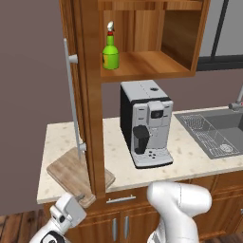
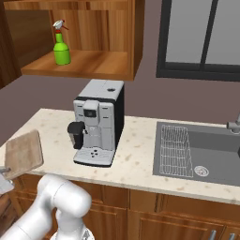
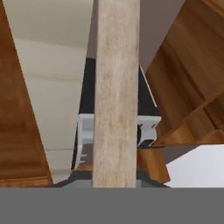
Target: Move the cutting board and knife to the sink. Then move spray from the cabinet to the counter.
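The flat rectangular light-brown wooden cutting board (image 1: 78,175) lies at the near left corner of the beige speckled stone tabletop (image 1: 190,154), overhanging the pale front edge, directly under the open door of the warm-brown wooden wall cabinet (image 1: 90,95). The gripper (image 1: 78,197) sits at the board's near edge, and the hand view shows the board's edge (image 3: 116,92) running straight between the jaws, so the jaws are pinched closed on the cutting board. The step in hand is judged to be securing and lifting the board for transfer to the dark grey single-basin sink (image 1: 216,133) at the far right. Lift slowly: the grip is at one edge only, so the board is likely to droop or pivot. Keep it low enough to clear the cabinet door and its long silver bar handle (image 1: 71,95), which stand just above it. The route right passes the black and silver coffee machine (image 1: 144,123); carry the board in front of or above it rather than sweeping across. The knife cannot be made out in these views. The small bright green spray bottle (image 1: 110,50) stands upright on the cabinet shelf, untouched; that part of the task is not yet begun.
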### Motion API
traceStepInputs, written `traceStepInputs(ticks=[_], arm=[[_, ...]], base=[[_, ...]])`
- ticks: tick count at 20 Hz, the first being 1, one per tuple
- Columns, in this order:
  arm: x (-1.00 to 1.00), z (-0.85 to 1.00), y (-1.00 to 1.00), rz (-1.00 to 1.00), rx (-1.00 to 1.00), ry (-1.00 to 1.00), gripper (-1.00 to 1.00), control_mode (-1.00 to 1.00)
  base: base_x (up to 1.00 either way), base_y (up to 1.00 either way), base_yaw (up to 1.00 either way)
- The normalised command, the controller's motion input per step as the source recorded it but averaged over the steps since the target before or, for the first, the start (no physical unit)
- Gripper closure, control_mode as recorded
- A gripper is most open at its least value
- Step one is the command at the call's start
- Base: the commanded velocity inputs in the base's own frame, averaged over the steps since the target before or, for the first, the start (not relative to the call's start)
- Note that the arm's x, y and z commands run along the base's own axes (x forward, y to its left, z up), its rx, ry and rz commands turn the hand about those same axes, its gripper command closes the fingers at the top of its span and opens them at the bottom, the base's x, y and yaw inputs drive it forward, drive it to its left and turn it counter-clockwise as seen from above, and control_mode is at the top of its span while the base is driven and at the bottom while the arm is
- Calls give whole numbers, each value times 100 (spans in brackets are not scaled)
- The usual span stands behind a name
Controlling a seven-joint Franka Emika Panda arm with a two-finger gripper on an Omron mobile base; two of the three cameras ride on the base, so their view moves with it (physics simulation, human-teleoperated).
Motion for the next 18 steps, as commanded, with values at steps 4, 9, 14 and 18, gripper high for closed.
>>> traceStepInputs(ticks=[4,9,14,18], arm=[[-35,55,-6,0,0,-25,100,-100],[-35,71,-13,2,0,-30,100,-100],[-27,69,-37,0,0,-19,100,-100],[-4,31,-71,0,2,-1,100,-100]], base=[[0,0,0],[0,0,0],[0,0,0],[0,0,0]])
